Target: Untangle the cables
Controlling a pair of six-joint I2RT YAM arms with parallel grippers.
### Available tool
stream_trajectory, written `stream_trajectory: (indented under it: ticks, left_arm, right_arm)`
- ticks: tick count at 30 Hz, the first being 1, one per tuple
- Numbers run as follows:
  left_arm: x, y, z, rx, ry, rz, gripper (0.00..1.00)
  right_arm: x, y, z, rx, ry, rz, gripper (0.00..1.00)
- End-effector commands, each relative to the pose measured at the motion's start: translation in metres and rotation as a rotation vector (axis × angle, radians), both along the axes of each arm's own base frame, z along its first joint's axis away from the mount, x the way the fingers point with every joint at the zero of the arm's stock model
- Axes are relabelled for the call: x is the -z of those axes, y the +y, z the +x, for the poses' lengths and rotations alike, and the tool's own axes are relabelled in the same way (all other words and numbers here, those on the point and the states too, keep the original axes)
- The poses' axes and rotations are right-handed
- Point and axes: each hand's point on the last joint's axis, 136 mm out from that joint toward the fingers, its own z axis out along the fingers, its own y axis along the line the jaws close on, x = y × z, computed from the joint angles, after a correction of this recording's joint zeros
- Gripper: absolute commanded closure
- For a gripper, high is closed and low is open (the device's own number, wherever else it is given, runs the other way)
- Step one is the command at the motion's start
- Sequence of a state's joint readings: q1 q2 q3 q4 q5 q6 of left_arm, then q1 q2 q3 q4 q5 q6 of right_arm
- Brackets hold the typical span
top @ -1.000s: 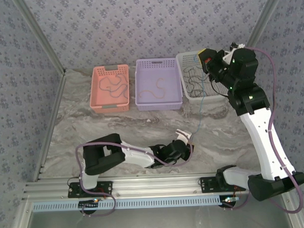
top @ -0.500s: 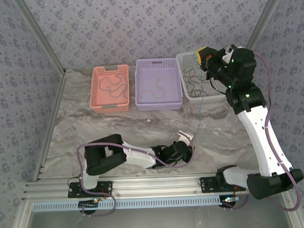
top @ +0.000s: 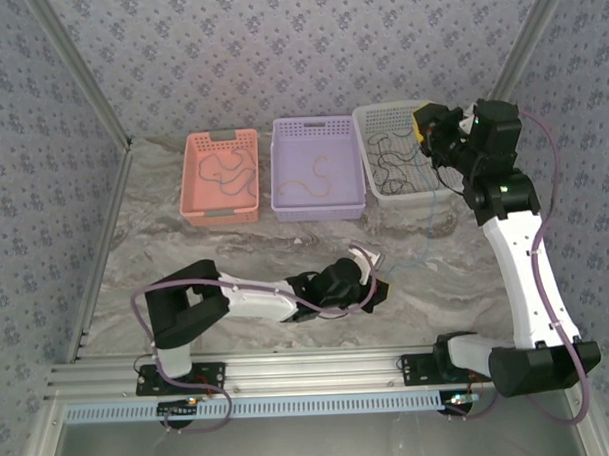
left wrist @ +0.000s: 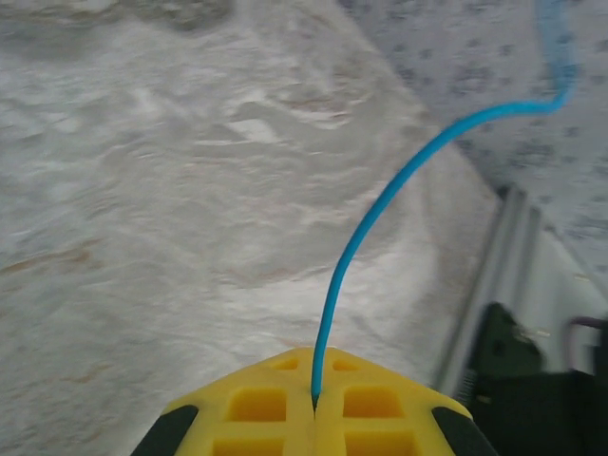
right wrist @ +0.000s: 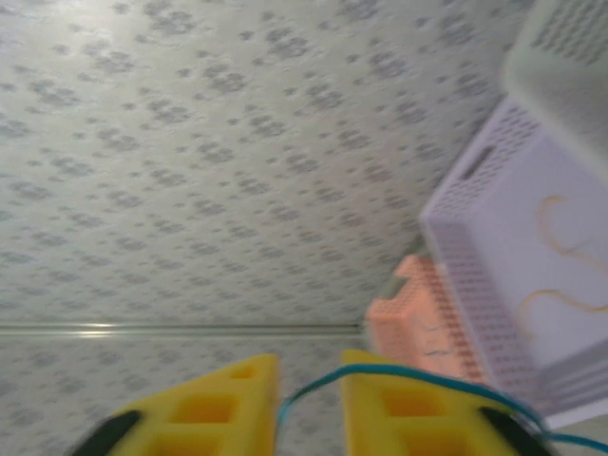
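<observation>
Pinching the blue cable [left wrist: 380, 204] in shut tips, the left tool [left wrist: 314, 404] trails it ahead toward the right tool [right wrist: 309, 399], whose parted jaws straddle it loosely, while beyond lie a grey-blue cable [top: 223, 176] and a tan cable [top: 308, 180] already sorted apart and, beside the right tool, a black tangle [top: 387, 165] yet to be separated.

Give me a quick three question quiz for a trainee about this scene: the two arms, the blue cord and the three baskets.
1. True or false: the left gripper is shut on the thin blue cable.
2. Multiple choice: the thin yellowish-tan cable lies in A, the salmon-pink plastic basket; B, the lavender plastic basket; C, the white plastic basket.
3. Fill in the blank: the right gripper has its yellow jaws ____, with the blue cable running through the gap between them.

Key: 1 true; 2 B; 3 open.
</observation>
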State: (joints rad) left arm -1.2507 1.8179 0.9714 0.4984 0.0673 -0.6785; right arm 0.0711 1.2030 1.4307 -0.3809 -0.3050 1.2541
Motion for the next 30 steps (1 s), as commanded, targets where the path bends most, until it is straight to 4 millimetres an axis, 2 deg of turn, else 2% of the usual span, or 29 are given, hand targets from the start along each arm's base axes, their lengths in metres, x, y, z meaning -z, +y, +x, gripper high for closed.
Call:
stream_trajectory:
  ticks: [1,5,7,10,12,15,17,20,23,26,27,30]
  left_arm:
    - [-0.039,-0.002,-0.043,0.204,0.084,-0.081,1.0]
    - [-0.063,0.009,-0.052,0.24,0.118,-0.125,1.0]
    - [-0.073,0.015,-0.047,0.218,0.14,-0.131,1.0]
    - [-0.085,0.022,-0.03,0.152,0.212,-0.157,1.0]
    - [-0.094,0.027,-0.017,0.092,0.275,-0.189,1.0]
    - [-0.102,0.04,0.007,-0.043,0.347,-0.234,1.0]
    - [-0.104,0.056,0.028,-0.164,0.399,-0.273,1.0]
    - [-0.12,0.08,0.053,-0.29,0.408,-0.398,1.0]
    - [-0.141,0.104,0.073,-0.387,0.391,-0.497,1.0]
    - [-0.163,0.12,0.084,-0.447,0.361,-0.565,1.0]
    - [-0.168,0.124,0.086,-0.458,0.357,-0.581,1.0]
    - [-0.182,0.131,0.091,-0.474,0.349,-0.631,1.0]
  right_arm:
    - [0.041,-0.016,-0.006,-0.029,0.094,-0.115,0.61]
    - [0.068,-0.034,-0.015,-0.011,0.15,-0.194,0.42]
    - [0.077,-0.042,-0.021,0.005,0.168,-0.242,0.35]
    - [0.077,-0.048,-0.029,-0.001,0.151,-0.29,0.32]
    - [0.068,-0.042,-0.039,-0.037,0.098,-0.338,0.36]
    - [0.051,-0.023,-0.071,-0.106,-0.04,-0.392,0.51]
    - [0.051,-0.005,-0.1,-0.159,-0.115,-0.407,0.58]
    - [0.063,0.015,-0.14,-0.226,-0.132,-0.387,0.64]
    - [0.082,0.039,-0.167,-0.321,-0.133,-0.302,0.68]
    - [0.101,0.066,-0.178,-0.422,-0.12,-0.183,0.66]
    - [0.099,0.074,-0.178,-0.444,-0.133,-0.146,0.65]
    - [0.113,0.101,-0.172,-0.507,-0.109,-0.058,0.61]
